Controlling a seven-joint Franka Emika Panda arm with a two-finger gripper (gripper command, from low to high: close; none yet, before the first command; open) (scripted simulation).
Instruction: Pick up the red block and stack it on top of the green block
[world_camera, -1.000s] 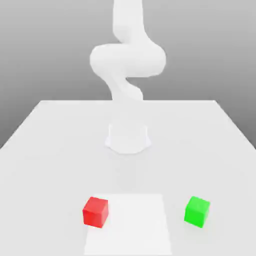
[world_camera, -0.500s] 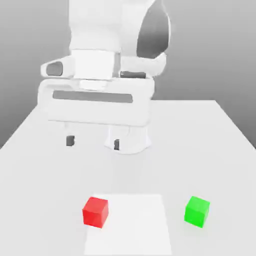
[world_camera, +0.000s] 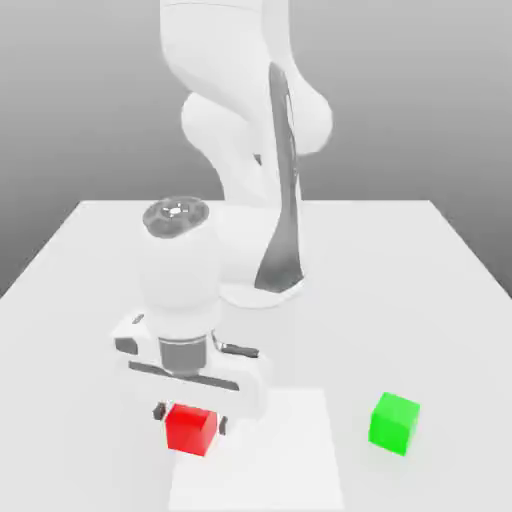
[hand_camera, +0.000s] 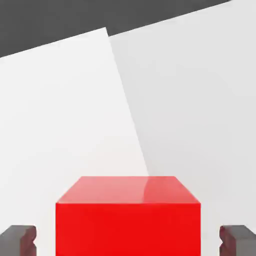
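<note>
Both fingers of the spread gripper flank the red block, not touching.

Bright, even, shadowless render; faint glare on the red block's top; edges slightly soft.

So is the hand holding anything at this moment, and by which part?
Nothing is clearly held. The hand straddles the red block, one finger at each opposite side face, but the hand view shows gaps between the fingers and the block, which rests on the table.
</note>
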